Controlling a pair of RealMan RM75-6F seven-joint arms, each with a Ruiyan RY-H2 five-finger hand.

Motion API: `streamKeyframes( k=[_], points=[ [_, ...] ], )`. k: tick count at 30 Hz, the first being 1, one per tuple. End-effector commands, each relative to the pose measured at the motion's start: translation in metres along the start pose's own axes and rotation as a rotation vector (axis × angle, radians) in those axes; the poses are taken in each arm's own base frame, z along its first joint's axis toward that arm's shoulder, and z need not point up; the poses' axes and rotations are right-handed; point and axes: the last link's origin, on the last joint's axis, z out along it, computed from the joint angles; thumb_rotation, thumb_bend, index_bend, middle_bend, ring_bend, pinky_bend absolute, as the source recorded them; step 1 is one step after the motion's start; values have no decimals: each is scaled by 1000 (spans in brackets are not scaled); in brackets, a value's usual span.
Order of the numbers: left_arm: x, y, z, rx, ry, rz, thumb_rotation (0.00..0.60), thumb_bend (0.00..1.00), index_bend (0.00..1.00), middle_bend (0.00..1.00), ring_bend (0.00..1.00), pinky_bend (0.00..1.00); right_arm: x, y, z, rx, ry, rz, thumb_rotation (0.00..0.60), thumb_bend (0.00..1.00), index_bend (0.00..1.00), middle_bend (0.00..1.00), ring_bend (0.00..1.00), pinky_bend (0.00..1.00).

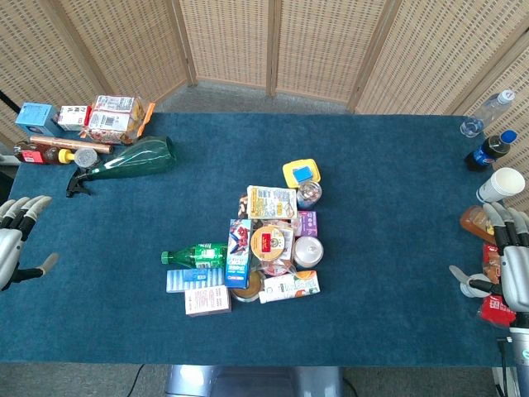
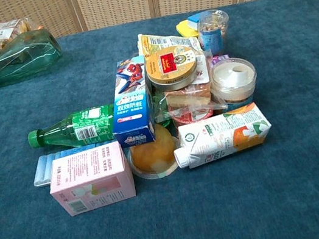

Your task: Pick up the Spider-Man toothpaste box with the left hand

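The Spider-Man toothpaste box (image 1: 239, 252) is blue with a red figure on top and lies lengthwise in the pile at the table's middle. In the chest view the Spider-Man toothpaste box (image 2: 131, 101) rests across a green plastic bottle (image 2: 74, 127) and beside a round tin (image 2: 170, 67). My left hand (image 1: 16, 240) hovers at the far left edge of the head view, fingers spread, holding nothing, well away from the box. My right hand (image 1: 504, 260) sits at the far right edge, fingers apart and empty. Neither hand shows in the chest view.
A pink box (image 2: 91, 178), a milk carton (image 2: 221, 135) and a clear tub (image 2: 233, 80) crowd the pile. A large green spray bottle (image 1: 132, 159) and snack packs (image 1: 111, 117) lie back left. Drink bottles and a paper cup (image 1: 501, 184) stand at the right edge.
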Motion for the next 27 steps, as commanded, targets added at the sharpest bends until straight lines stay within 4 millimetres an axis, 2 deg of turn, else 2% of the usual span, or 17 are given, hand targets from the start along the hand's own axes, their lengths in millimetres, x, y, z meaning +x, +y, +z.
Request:
streamKeyframes(
  k=[1, 13, 27],
  points=[
    [-1, 0, 0, -1, -4, -2, 600, 354, 8, 0, 0, 0, -1, -2, 1, 7, 1, 6, 513, 113, 0, 75, 0, 0],
    [1, 9, 2, -41, -20, 12, 600, 354, 0, 0, 0, 0, -3, -1, -2, 17, 6, 23, 513, 114, 0, 76, 0, 0],
    [-13, 50, 27, -191, -149, 28, 600, 356, 0, 0, 0, 0, 3, 5, -8, -7, 16, 28, 515, 114, 0, 75, 0, 0]
  ],
)
